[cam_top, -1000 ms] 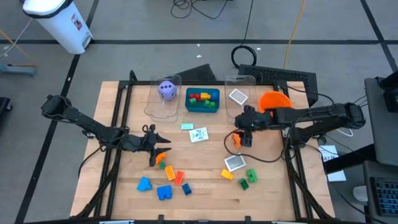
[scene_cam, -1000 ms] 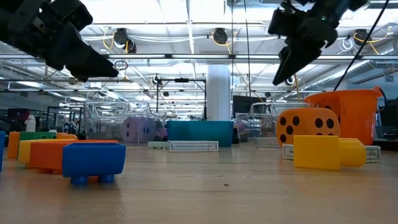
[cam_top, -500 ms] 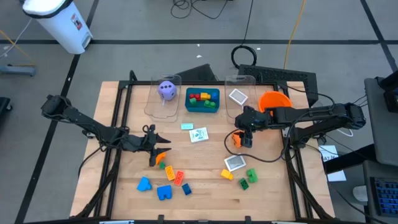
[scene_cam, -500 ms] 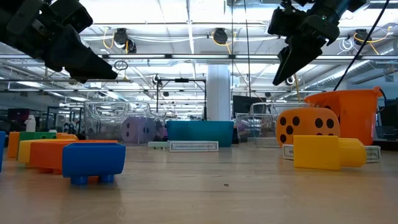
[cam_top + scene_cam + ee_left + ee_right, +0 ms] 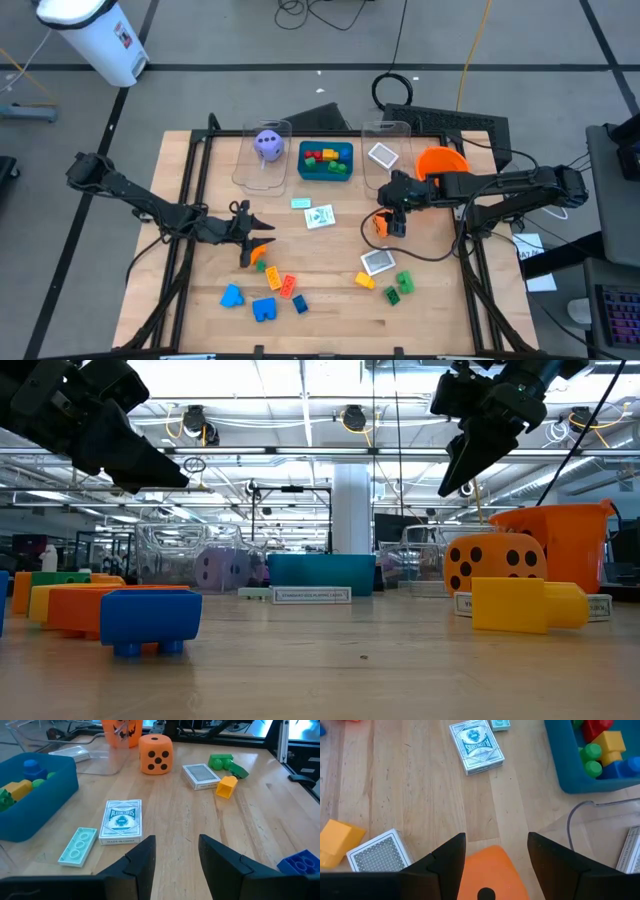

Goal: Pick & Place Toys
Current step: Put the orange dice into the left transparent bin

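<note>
My left gripper hangs open above the table's left middle, with nothing between its fingers; an orange brick lies just beside it. My right gripper hangs open over the orange dotted die, well above it in the low view. The die rests on the table. A card deck and a small teal brick lie at the centre. Blue, orange and red bricks lie near the front left. A grey-backed deck, a yellow brick and green bricks lie at the front right.
At the far side stand a clear bin with a purple die, a teal tray holding bricks, and a clear bin with a card deck. An orange bowl stands at the far right. Bare wood lies along the table's near edge.
</note>
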Controlling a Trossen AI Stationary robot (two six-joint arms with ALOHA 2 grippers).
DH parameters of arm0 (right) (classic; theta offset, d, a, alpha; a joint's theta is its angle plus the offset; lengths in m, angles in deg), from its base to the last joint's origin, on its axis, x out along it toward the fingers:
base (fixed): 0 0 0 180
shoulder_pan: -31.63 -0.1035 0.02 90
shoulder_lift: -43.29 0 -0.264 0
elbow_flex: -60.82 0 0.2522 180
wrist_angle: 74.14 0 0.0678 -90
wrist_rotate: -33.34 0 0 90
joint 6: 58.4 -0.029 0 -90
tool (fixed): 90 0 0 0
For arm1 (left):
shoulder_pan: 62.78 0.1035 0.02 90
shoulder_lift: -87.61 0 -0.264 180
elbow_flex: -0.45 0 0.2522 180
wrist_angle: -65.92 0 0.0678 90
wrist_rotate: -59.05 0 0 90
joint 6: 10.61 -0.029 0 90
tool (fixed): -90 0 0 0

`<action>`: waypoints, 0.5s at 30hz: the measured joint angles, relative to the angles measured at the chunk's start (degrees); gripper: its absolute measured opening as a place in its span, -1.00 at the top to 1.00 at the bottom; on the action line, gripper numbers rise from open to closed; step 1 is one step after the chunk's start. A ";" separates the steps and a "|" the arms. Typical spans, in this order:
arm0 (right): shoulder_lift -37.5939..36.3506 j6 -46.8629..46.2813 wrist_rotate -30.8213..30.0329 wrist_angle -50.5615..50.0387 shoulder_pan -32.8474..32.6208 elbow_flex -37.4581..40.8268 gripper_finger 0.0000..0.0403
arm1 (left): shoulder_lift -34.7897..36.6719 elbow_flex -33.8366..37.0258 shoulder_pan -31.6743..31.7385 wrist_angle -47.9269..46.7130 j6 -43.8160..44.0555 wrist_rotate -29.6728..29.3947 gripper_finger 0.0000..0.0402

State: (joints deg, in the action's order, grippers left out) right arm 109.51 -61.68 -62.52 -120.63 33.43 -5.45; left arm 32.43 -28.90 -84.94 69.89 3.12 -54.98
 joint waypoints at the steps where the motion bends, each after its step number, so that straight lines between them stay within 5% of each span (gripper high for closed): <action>1: 0.00 0.10 0.06 -0.01 0.00 0.00 -0.03 | 0.00 0.00 0.00 0.00 -0.02 0.00 0.24; 9: 0.00 -0.56 0.13 -4.67 0.00 0.00 -0.08 | 0.00 0.00 0.00 0.00 -0.02 0.00 0.24; 15: 0.00 -1.10 0.15 -6.39 0.00 0.00 -0.36 | 0.00 0.00 0.00 0.00 -0.02 -0.02 0.24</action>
State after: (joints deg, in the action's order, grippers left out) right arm 109.51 -62.77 -62.37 -127.01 33.43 -5.45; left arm 32.43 -28.90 -84.94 69.89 3.10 -55.00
